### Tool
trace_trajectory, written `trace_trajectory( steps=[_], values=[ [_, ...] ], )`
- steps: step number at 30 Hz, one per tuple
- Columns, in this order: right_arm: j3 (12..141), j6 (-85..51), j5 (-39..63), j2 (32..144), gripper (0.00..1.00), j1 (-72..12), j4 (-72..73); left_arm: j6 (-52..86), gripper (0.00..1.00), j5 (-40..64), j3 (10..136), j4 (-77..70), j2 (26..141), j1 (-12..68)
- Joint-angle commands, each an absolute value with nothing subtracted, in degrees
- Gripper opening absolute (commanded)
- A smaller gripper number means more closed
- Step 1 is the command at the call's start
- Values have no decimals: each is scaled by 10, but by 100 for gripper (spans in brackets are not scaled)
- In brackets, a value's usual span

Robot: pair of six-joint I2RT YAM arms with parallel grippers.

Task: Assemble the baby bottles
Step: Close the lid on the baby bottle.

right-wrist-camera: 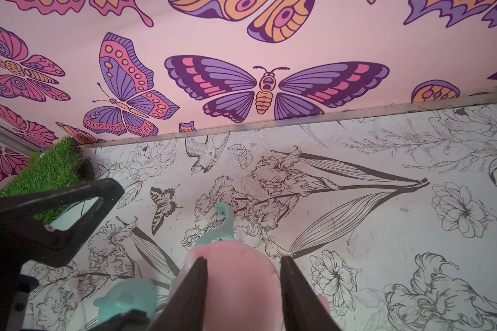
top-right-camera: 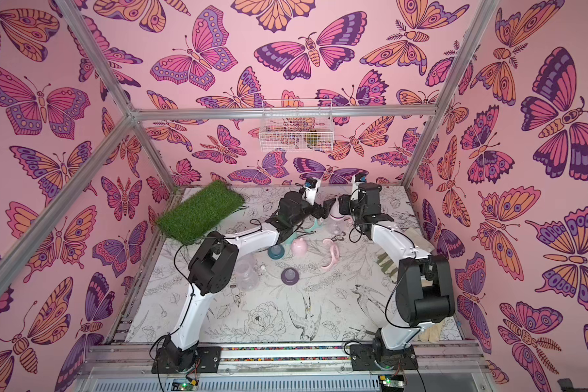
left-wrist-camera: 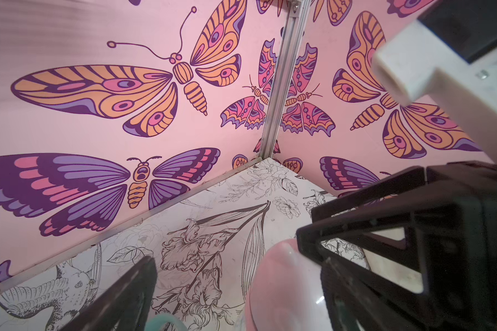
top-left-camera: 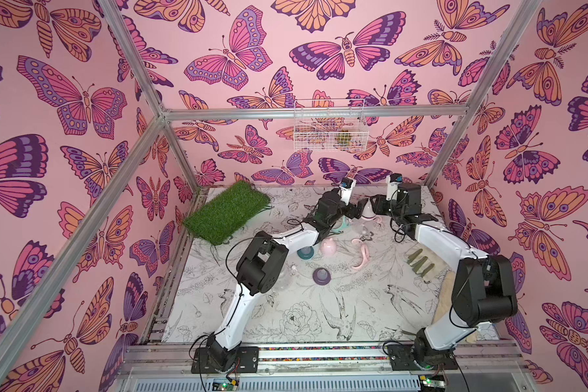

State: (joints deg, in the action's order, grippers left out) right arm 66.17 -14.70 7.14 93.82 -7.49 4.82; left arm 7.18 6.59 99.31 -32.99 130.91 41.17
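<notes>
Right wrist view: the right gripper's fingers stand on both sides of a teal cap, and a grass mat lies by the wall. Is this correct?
Not fully. The right gripper has its fingers on both sides of a pink cap, not a teal one, as the right wrist view shows. A teal cap lies beside it. The grass mat does lie by the wall.

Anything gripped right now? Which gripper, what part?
Right gripper: jaws pinch the pink domed cap by opposite sides of its dome. Left gripper open, gripping nothing.
</notes>
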Motion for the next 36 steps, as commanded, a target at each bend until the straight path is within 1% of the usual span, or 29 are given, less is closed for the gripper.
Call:
trace_trajectory(
  steps=[1,15,36],
  values=[
    [633,-159,56,941,41,-75,14,78,91,76,1009,-331,1327,417],
    [600,-199,39,956,35,-95,42,79,89,66,1009,-322,1340,425],
    [526,-259,36,969,30,-105,82,76,87,76,988,-321,1335,425]
  ],
)
